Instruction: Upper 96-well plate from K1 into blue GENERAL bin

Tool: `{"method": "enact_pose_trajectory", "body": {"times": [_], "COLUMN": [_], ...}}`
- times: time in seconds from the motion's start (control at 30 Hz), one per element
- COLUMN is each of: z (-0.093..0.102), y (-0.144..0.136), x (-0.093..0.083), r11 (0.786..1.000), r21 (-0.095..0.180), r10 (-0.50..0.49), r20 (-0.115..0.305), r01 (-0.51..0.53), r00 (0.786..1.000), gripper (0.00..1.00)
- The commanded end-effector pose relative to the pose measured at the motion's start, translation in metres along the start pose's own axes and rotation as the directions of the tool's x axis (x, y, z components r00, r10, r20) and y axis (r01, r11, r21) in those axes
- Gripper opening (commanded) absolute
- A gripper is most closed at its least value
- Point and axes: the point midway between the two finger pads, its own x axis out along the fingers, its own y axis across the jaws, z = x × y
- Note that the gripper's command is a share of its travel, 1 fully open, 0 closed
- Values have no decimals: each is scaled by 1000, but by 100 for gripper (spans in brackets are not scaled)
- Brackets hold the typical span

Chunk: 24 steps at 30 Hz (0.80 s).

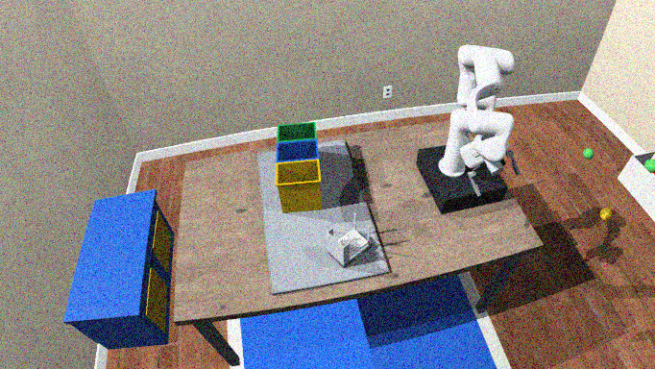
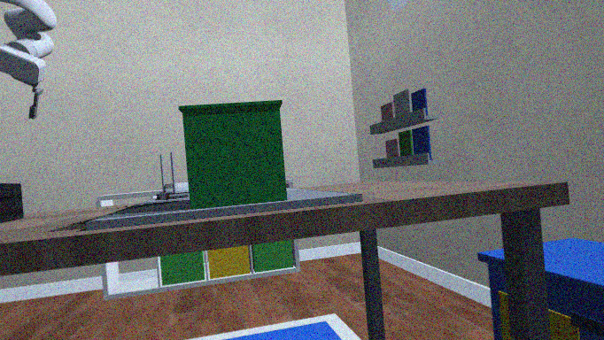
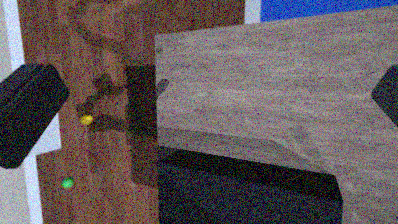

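Note:
The stack rack K1 (image 1: 343, 257) with thin posts stands at the near right part of the grey mat. A whitish plate (image 1: 353, 239) shows in it; I cannot tell the upper from the lower plate. The blue bin (image 1: 298, 152) stands upright between the green bin (image 1: 297, 131) (image 2: 235, 155) and the yellow bin (image 1: 302, 198), both upright. In the exterior view the green bin hides the other two. My gripper (image 1: 497, 183) (image 2: 33, 112) (image 3: 220, 94) is wide open and empty, above the table beside the arm's black base, far from rack and bins.
The grey mat (image 1: 293, 259) (image 2: 328, 198) lies on the wooden table (image 1: 218, 250) (image 2: 412, 190). The black base block (image 1: 461, 197) (image 3: 240, 195) carries the arm. A blue cabinet (image 1: 115, 250) stands beyond the table's left end. Small balls lie on the floor at the right.

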Motion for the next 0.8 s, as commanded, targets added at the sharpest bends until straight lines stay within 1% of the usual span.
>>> {"method": "enact_pose_trajectory", "body": {"times": [0.0,0.53,0.57,0.6,0.67,0.7,0.77], "z": [1,1,1,-1,3,5,9], "y": [0,0,0,-4,-13,-17,-27], "x": [0,0,0,-3,-1,-1,1], "r11": [1000,1000,1000,1000,998,997,997], "r21": [-1,-1,-1,6,20,22,22], "r10": [0,0,0,-27,-65,-71,-71], "r20": [2,2,2,20,73,80,80], "r01": [0,0,0,27,64,69,69], "r00": [1000,1000,1000,999,995,994,994], "gripper": [100,100,37,37,37,37,37]}}
